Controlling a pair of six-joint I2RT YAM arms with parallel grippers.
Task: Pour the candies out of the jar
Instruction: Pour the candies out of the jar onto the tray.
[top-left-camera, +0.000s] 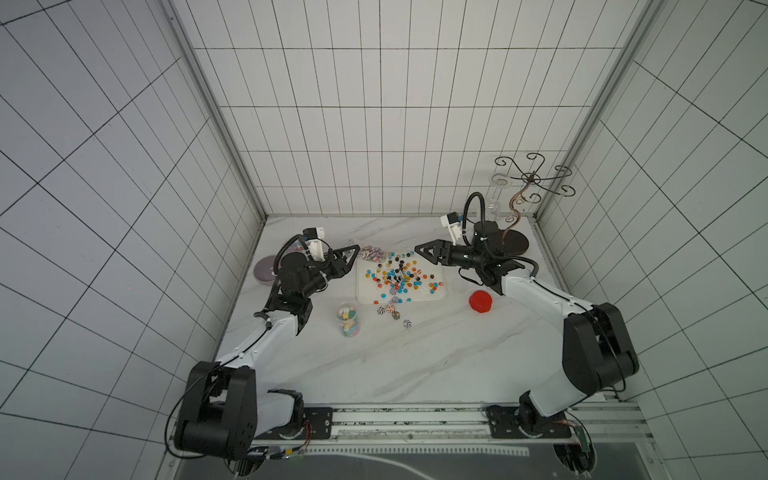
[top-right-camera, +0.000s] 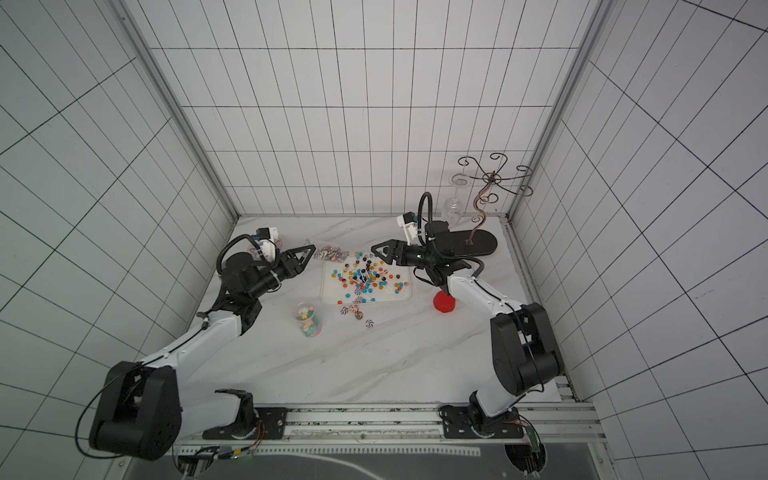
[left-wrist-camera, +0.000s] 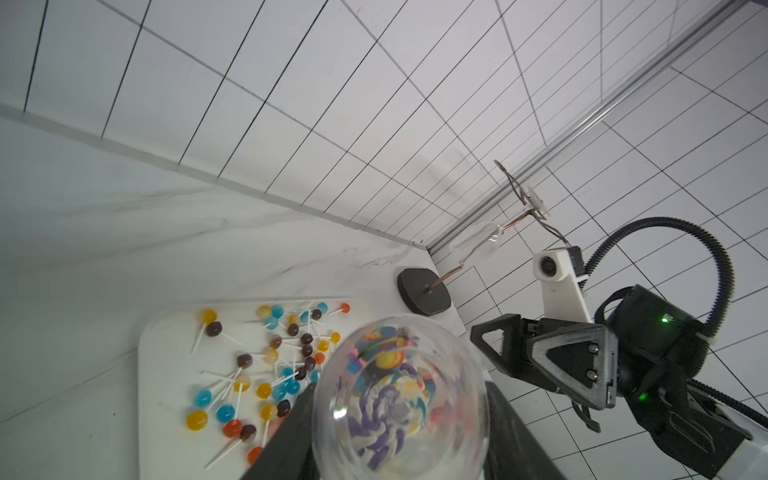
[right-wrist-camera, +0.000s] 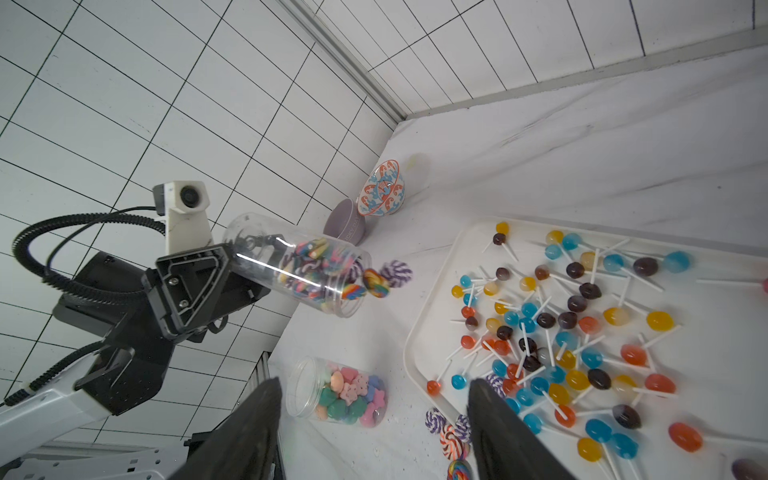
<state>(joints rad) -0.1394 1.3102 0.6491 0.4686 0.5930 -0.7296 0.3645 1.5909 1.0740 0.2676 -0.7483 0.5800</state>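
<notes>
My left gripper (top-left-camera: 352, 252) (left-wrist-camera: 401, 419) is shut on a clear jar (top-left-camera: 372, 254) (top-right-camera: 331, 253) (right-wrist-camera: 291, 266), held tilted on its side with its mouth toward the far left corner of a white tray (top-left-camera: 444, 291) (right-wrist-camera: 419, 332). Swirl candies (left-wrist-camera: 386, 399) fill the jar, and two (right-wrist-camera: 384, 280) hang at its mouth. Dozens of ball lollipops (top-left-camera: 399, 276) (left-wrist-camera: 266, 365) lie scattered on the tray. A few swirl discs (top-left-camera: 390, 311) lie on the table in front of it. My right gripper (top-left-camera: 420, 249) (right-wrist-camera: 372, 388) is open and empty, above the tray's far right side.
A second open jar of pastel candies (top-left-camera: 348, 319) (right-wrist-camera: 340, 395) stands in front of the tray's left corner. A red lid (top-left-camera: 480, 301) lies to the tray's right. Two bowls (right-wrist-camera: 365, 208) sit at the far left, and a wire stand with a wine glass (top-left-camera: 523, 187) at the far right.
</notes>
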